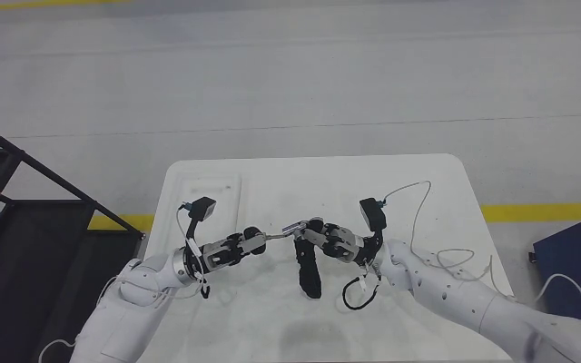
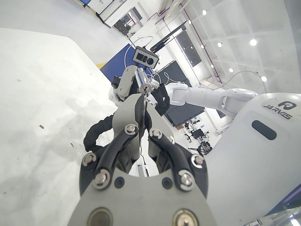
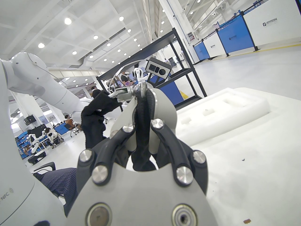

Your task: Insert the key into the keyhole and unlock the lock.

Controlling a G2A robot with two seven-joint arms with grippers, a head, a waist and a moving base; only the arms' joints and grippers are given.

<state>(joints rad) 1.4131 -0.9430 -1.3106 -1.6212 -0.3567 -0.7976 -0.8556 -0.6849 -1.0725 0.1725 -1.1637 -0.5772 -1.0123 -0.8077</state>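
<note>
the white worktop [image 1: 427, 191] carries a foam tray [image 1: 211, 186] at the upper left of the top view, well apart from the work, which hangs in the air at centre frame. the 2 arms meet tip to tip there. the right gripper [image 3: 142, 99] has its fingers clamped on the lock [image 2: 142, 78], with the black cable [image 1: 309, 272] dangling below, likely to brace it so the keyhole [image 2: 146, 87] faces the other arm. the left gripper [image 2: 142, 99] has its fingers pinched together on the key [image 2: 141, 112], held edge-on and in line with that slot. the tip is at the keyhole; whether it has entered i cannot tell.
</note>
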